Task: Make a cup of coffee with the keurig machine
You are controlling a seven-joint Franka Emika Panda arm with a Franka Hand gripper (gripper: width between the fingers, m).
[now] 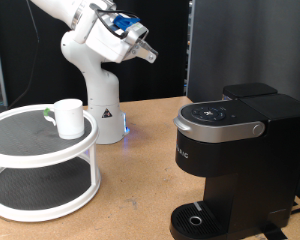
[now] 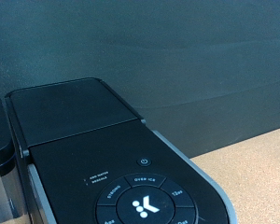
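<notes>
Standing at the exterior view's right on the wooden table (image 1: 130,200), the keurig machine (image 1: 235,160) is seen lid down, drip tray (image 1: 195,218) bare. The cup (image 1: 69,117) sits on a white two-tier stand (image 1: 40,165), well apart. The gripper (image 1: 148,55) hangs high, aimed at the machine's buttons (image 2: 140,207); finger spacing cannot be told

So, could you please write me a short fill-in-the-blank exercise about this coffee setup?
1. The cup stands on the ___ tier of the round white stand.
2. The keurig machine has its lid ___.
3. The gripper hangs in the air, holding ___.
4. The machine's drip tray has ___ standing on it.

Missing words: top; closed; nothing; nothing
</notes>
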